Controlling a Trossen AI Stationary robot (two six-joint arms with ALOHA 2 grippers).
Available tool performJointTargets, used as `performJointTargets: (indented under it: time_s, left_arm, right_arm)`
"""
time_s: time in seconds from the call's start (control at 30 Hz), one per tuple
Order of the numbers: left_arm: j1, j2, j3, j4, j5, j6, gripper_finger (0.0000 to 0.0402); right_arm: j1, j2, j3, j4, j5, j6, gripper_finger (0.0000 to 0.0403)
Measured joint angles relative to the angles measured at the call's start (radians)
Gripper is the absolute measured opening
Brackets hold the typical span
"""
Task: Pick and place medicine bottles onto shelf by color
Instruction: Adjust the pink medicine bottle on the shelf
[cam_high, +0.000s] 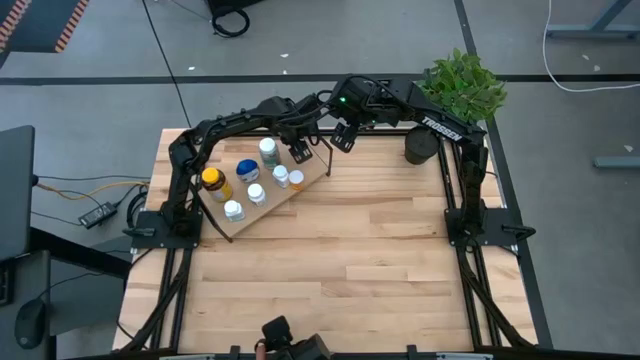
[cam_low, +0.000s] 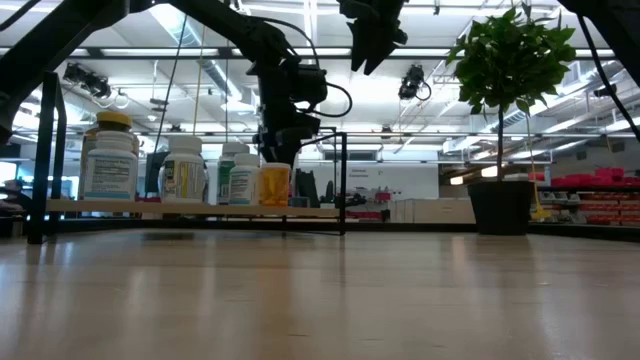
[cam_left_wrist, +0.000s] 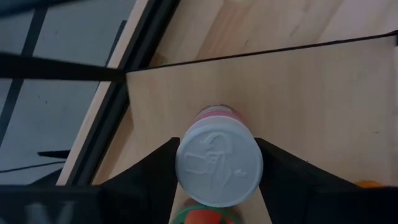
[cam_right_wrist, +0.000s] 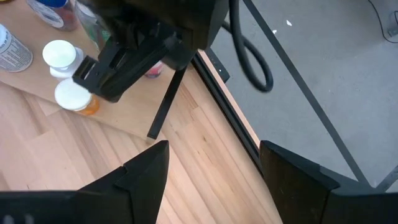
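high view: the shelf is seen lying askew on the far left part of the bench, with about seven medicine bottles standing on it, among them a yellow-capped amber bottle, a blue-capped bottle and an orange bottle. the left gripper is placed over the shelf's far right end; the right gripper is held just beside it, past the shelf's corner, near a potted plant. low view: the bottles are seen in a row on the shelf, the orange bottle at the right end, with the left gripper directly above it; the right gripper hangs higher, well clear of the bench. left wrist view: a white-capped bottle with a pink band under the cap is seen upright on the shelf, between the jaws, whose inner faces lie against or just beside the cap; whether it is gripped cannot be told. right wrist view: the right jaws are spread apart with nothing between them, over the bench edge, with the shelf's black frame leg ahead.
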Motion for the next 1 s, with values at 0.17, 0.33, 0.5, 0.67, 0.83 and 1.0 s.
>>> performJointTargets:
  time_s: [0.17, 0.33, 0.5, 0.67, 0.83, 1.0]
  left_arm:
    - [0.026, 0.0, 0.0, -0.011, 0.0, 0.0, 0.0205]
    - [0.04, 0.0, 0.0, -0.016, 0.0, 0.0, 0.0195]
    - [0.041, 0.0, 0.0, -0.016, -0.001, 0.0, 0.0203]
    - [0.041, 0.0, 0.0, -0.004, -0.001, -0.006, 0.0226]
    - [0.041, 0.001, 0.0, -0.002, -0.001, -0.004, 0.0251]
    - [0.039, 0.001, 0.0, -0.004, -0.001, -0.002, 0.0283]
  right_arm:
    - [0.0, 0.0, 0.0, 0.0, 0.0, 0.0, 0.0257]
    - [0.0, 0.0, 0.0, 0.0, 0.0, 0.0, 0.0257]
    - [0.0, 0.0, 0.0, 0.0, 0.0, -0.002, 0.0257]
    - [0.0, 0.0, 0.0, 0.0, 0.0, -0.003, 0.0257]
    - [0.0, 0.0, 0.0, 0.0, 0.0, -0.003, 0.0257]
    - [0.0, 0.0, 0.0, 0.0, 0.0, -0.001, 0.0257]
